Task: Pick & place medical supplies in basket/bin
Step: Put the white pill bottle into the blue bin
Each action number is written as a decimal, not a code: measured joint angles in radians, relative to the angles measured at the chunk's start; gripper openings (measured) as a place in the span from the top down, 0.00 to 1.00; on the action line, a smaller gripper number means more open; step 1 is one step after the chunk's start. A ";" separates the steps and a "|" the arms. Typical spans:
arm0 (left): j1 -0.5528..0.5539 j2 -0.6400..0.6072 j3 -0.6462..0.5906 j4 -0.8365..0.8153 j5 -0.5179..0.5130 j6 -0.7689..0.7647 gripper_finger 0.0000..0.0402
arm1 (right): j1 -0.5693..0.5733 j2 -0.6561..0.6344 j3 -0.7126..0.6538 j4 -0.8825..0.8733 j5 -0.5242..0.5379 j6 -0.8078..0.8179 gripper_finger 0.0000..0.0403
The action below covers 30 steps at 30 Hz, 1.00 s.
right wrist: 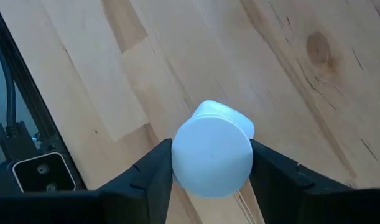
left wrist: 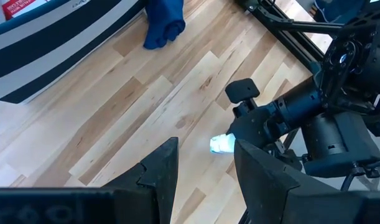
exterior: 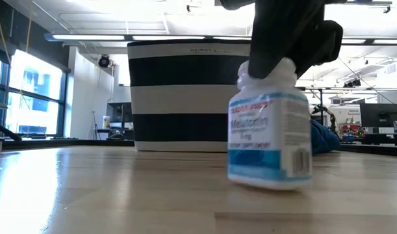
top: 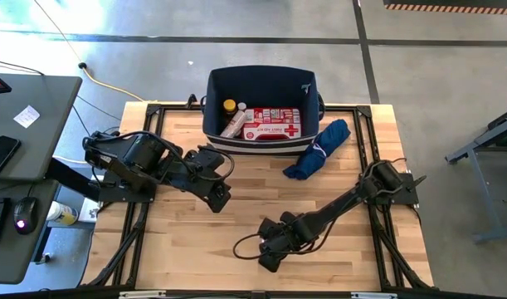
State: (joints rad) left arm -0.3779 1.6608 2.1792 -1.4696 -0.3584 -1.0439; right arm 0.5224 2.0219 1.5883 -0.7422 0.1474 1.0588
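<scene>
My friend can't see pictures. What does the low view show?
A white bottle with a blue label stands slightly tilted on the wooden table, its cap gripped from above by the right gripper. Behind it sits the navy-and-white striped bin.

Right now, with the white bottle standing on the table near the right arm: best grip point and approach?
Take the white bottle by its cap, coming straight down from above. It stands roughly upright on the table, cap up and clear all round. The right gripper is already there, one finger on each side of the cap. The left gripper waits open, off to the side.
</scene>
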 joint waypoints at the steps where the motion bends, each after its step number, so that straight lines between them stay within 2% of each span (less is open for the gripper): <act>1: 0.000 0.000 0.000 0.000 0.000 0.000 0.53 | -0.001 -0.006 -0.001 -0.001 -0.001 -0.004 0.56; 6: 0.000 0.000 0.000 0.000 0.000 0.001 0.53 | -0.011 -0.056 -0.001 -0.002 0.008 -0.036 0.53; 16: 0.000 -0.001 0.000 -0.012 0.000 0.043 0.53 | -0.112 -0.241 -0.001 -0.005 0.104 -0.155 0.58; 24: 0.030 -0.034 0.000 -0.057 -0.061 0.101 0.53 | -0.305 -0.437 0.000 0.077 0.185 -0.319 0.56; 30: 0.110 -0.105 0.000 -0.060 -0.107 0.205 0.53 | -0.499 -0.498 0.001 0.219 0.098 -0.418 0.58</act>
State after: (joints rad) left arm -0.2677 1.5559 2.1796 -1.5298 -0.4658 -0.8394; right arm 0.0239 1.5242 1.5894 -0.5234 0.2453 0.6411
